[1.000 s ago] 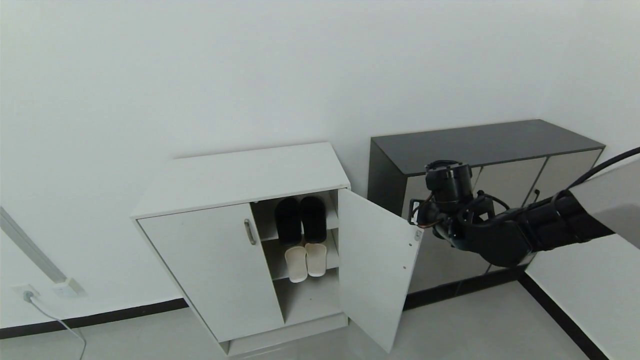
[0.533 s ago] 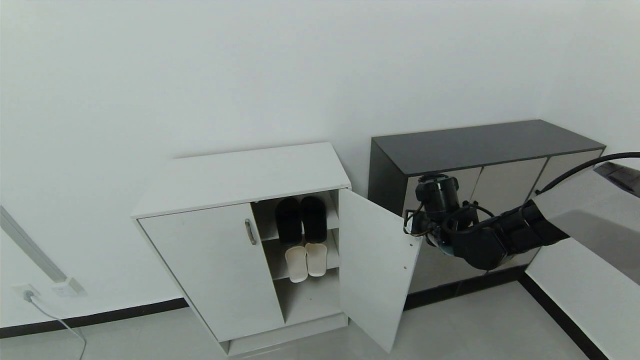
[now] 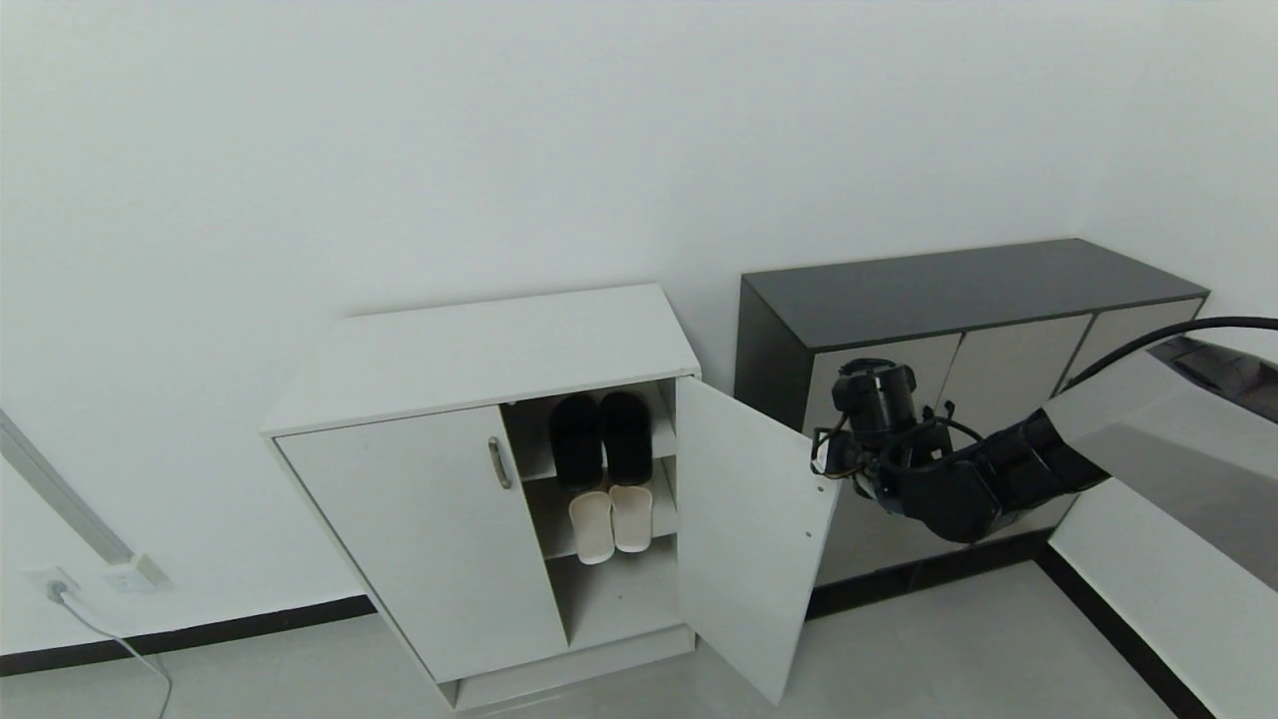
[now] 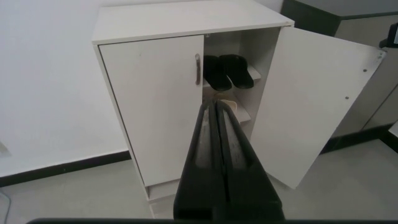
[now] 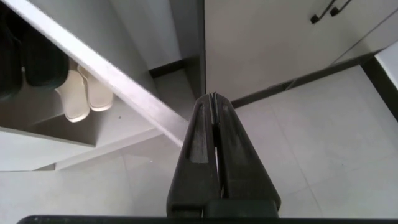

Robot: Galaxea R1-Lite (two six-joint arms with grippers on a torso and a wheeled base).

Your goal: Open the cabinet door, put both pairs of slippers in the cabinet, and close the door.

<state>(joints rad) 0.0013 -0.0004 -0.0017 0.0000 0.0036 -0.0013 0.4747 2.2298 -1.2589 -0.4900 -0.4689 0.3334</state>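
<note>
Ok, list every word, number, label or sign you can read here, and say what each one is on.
None can be read.
The cabinet and its open door are plain white, with no print.
The black slippers and white slippers show no marking.
The dark sideboard and the wall socket show no lettering either.

Right arm [image 3: 983, 479] glossy black, cylindrical wrist [image 3: 879, 394], thin looped cables [image 3: 831, 446]; left pincer [image 4: 216, 107], right pincer [image 5: 212, 99] black, tapered.

Slippers [image 3: 602, 439] inside cabinet [image 3: 479, 350], right claw [image 3: 824, 464] seemingly against its door [image 3: 749, 519].
</note>
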